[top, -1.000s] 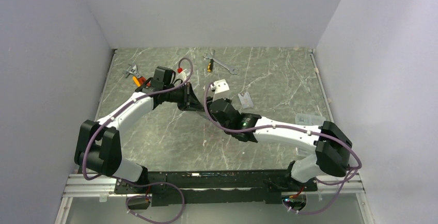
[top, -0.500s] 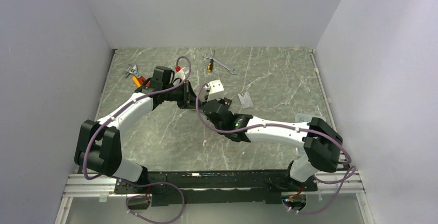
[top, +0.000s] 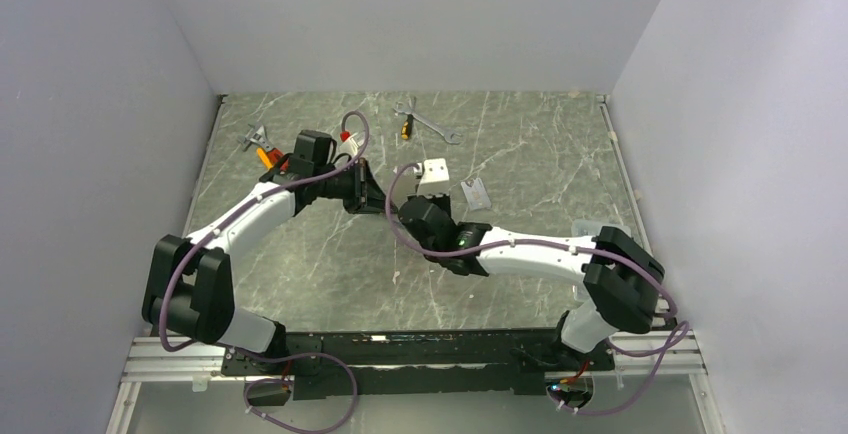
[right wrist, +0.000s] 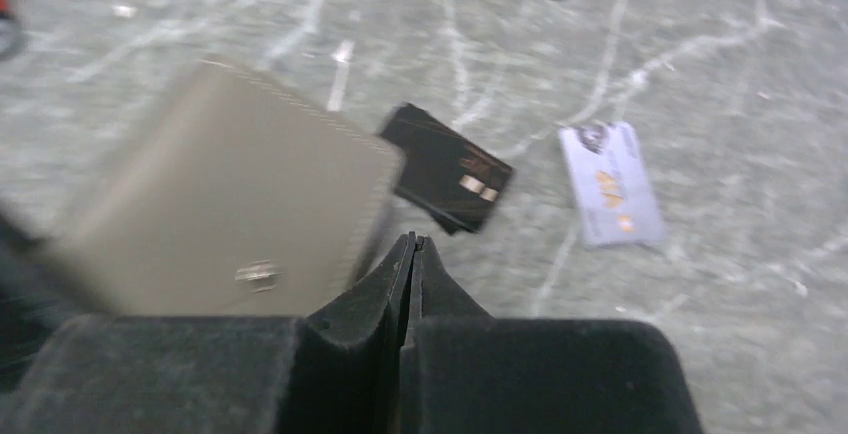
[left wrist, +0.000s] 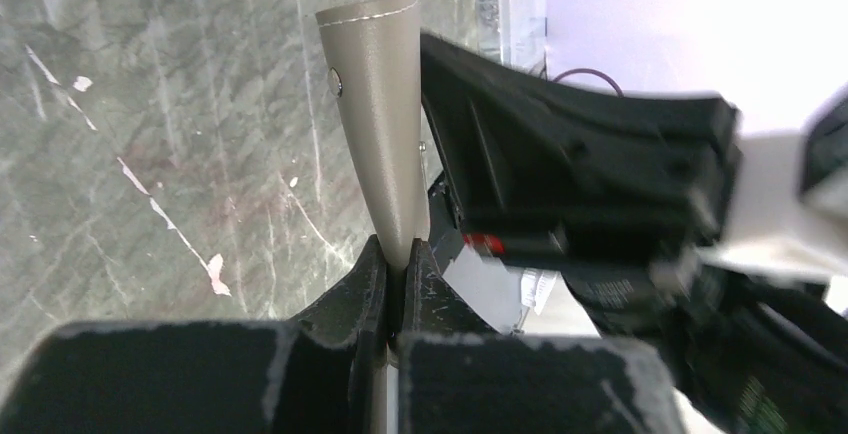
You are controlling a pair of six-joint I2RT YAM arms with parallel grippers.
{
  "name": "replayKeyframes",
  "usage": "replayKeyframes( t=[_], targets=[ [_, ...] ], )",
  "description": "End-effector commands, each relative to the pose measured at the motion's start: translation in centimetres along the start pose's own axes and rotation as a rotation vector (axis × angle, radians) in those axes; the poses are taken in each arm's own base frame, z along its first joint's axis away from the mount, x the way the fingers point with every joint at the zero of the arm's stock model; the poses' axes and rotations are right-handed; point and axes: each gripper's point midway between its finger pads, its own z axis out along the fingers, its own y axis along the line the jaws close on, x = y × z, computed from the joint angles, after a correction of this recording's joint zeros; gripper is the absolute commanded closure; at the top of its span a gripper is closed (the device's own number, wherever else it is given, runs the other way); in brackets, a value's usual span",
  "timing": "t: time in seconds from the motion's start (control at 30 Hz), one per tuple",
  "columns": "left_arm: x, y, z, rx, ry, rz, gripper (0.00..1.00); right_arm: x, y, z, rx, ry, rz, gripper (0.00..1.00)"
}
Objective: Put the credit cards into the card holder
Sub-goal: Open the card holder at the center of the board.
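My left gripper is shut on the bottom edge of the taupe card holder, which stands up from the jaws above the table. In the top view this gripper is at mid-table. My right gripper is shut with nothing visible between its jaws. It sits just right of the card holder, whose snap stud faces it. A black card lies on the table just ahead of it. A silver-grey card lies further right and also shows in the top view. The orange and white cards are out of view.
A wrench and a small orange-handled tool lie at the back. Another grey and orange tool lies at the back left. A clear plastic box sits near the right edge. The right arm's black body is close beside the holder.
My right arm has shifted only a little, keeping its gripper close beside the card holder. My left gripper has kept its hold and hardly moved.
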Motion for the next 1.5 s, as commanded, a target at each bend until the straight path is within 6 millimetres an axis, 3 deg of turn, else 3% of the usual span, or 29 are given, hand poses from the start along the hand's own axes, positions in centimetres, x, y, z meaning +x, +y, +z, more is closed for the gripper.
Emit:
replayKeyframes(
  t=[0.0, 0.17, 0.27, 0.47, 0.67, 0.77, 0.93, 1.03, 1.17, 1.33, 1.47],
  targets=[
    [0.4, -2.5, -1.2, 0.080, 0.014, 0.038, 1.00, 0.5, -4.7, 0.0, 0.169, -0.006, -0.008, 1.00],
    [0.6, -1.9, -1.1, 0.062, 0.011, 0.042, 1.00, 1.0, -5.4, -0.6, 0.165, 0.018, 0.028, 1.00],
    [1.1, -0.5, -0.6, 0.029, 0.014, 0.025, 0.97, 2.2, -5.6, -1.4, 0.135, 0.064, 0.086, 1.00],
    [3.6, 2.0, 1.8, -0.047, 0.069, 0.091, 0.66, 7.3, -5.9, -3.4, 0.043, 0.193, 0.220, 1.00],
    [7.0, 5.7, 4.3, -0.132, 0.161, 0.145, 0.61, 12.0, -6.4, -4.5, 0.027, 0.299, 0.298, 1.00],
    [7.8, 7.5, 5.0, -0.158, 0.199, 0.141, 0.62, 12.0, -7.0, -4.9, 0.036, 0.299, 0.325, 1.00],
    [8.1, 9.1, 5.9, -0.192, 0.254, 0.133, 0.66, 10.1, -7.9, -5.4, 0.037, 0.249, 0.330, 1.00],
    [7.0, 8.9, 5.6, -0.198, 0.229, 0.162, 0.68, 9.7, -7.3, -5.7, -0.011, 0.257, 0.345, 1.00],
    [7.3, 7.8, 5.2, -0.159, 0.219, 0.231, 0.64, 10.7, -5.9, -6.0, -0.085, 0.333, 0.385, 1.00],
    [7.3, 7.3, 4.9, -0.162, 0.220, 0.402, 0.64, 12.6, -3.8, -6.9, -0.295, 0.452, 0.567, 0.68],
    [7.3, 6.8, 5.1, -0.159, 0.213, 0.510, 0.63, 13.9, -3.5, -7.5, -0.384, 0.524, 0.646, 0.57]
  ],
)
